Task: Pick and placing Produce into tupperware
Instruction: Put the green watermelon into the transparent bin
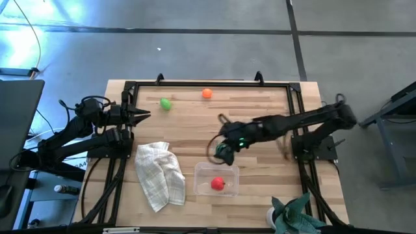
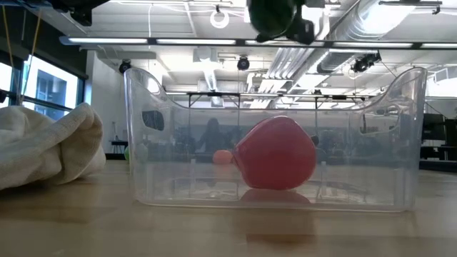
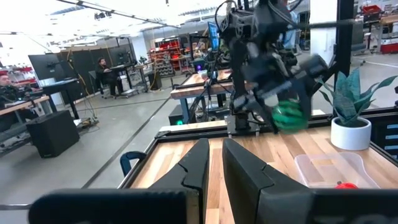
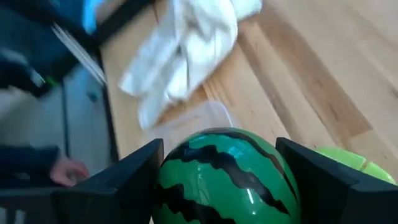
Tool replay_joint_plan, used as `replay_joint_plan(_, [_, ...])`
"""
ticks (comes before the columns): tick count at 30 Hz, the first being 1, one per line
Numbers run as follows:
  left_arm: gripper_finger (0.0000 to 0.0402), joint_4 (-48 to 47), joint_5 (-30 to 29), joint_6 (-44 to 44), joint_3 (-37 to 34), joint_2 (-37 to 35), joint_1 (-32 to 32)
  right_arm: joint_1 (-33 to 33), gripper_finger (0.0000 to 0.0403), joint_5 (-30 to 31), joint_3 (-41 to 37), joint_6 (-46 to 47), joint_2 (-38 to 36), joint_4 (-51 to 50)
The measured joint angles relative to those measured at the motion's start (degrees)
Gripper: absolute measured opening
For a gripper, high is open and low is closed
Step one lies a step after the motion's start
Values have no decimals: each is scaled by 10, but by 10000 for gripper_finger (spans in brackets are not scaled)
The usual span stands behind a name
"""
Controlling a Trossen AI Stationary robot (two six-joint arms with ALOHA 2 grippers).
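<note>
Your right gripper (image 4: 217, 180) is clenched on the round green watermelon toy (image 4: 227, 180), hovering at 11 o'clock of the tupperware (image 1: 229, 172), where the red piece (image 1: 218, 184) already sits. It looks light, hard and glossy, so grip it across its widest middle. Your left gripper (image 1: 144, 115) waits pinched closed at 9 o'clock.

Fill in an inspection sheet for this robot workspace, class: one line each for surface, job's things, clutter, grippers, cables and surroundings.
Surface: wooden table.
Job's things: red piece inside clear container; striped green melon in right gripper; orange piece and green piece at far edge.
Clutter: white cloth; potted teal plant.
Grippers: right above container's edge; left gripper idle at left edge.
Cables: loops beside left arm.
Surroundings: workshop, seated people.
</note>
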Motion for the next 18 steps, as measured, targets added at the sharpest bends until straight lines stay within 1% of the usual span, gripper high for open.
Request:
replay_joint_plan(4, [37, 0, 0, 0, 0, 0, 0, 6, 277, -39, 44, -40, 84, -55])
replay_joint_plan(7, [37, 0, 0, 0, 0, 0, 0, 13, 277, -72, 56, -54, 127, -61])
replay_joint_plan(11, [37, 0, 0, 0, 0, 0, 0, 13, 277, -81, 57, -71, 136, -19])
replay_joint_plan(15, [37, 0, 0, 0, 0, 0, 0, 10, 277, -69, 57, -86, 140, -22])
replay_joint_plan(18, [37, 0, 0, 0, 0, 0, 0, 11, 277, -73, 57, -88, 156, -15])
